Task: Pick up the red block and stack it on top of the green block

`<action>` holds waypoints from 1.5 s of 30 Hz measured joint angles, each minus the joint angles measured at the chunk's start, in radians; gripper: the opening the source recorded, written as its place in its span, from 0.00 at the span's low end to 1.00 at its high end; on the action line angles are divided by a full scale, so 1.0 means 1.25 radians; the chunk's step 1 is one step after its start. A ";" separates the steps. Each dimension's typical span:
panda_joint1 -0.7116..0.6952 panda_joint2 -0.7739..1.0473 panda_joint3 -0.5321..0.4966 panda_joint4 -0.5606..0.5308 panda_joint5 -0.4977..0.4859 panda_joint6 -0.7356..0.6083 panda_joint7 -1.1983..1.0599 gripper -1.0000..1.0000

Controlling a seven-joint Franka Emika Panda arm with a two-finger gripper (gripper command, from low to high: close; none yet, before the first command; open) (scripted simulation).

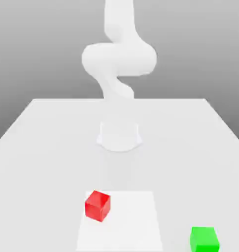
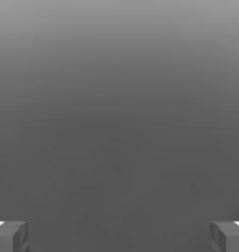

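The red block (image 1: 97, 205) rests on the white table (image 1: 37, 147) near its front edge, slightly towards the exterior view's left, turned at an angle. The green block (image 1: 205, 239) sits apart from it at the front on the exterior view's right, cut by the frame's lower edge. In the hand view my gripper (image 2: 119, 237) is open, with its two grey fingertips (image 2: 11, 236) far apart and nothing between them. Beyond them lies plain grey background. The white arm (image 1: 119, 59) rises from its base and curls upward out of the frame.
The arm's round base (image 1: 119, 136) stands at the middle of the table, behind both blocks. A paler square patch (image 1: 131, 221) marks the table surface under and beside the red block. The table's side edges slant outward towards the front.
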 joint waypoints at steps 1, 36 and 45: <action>-0.006 0.033 0.000 -0.018 0.001 0.019 0.011 0.50; -0.099 0.701 -0.004 -0.313 -0.001 0.441 0.209 0.00; 0.007 0.659 0.070 -0.183 -0.034 0.265 0.138 0.00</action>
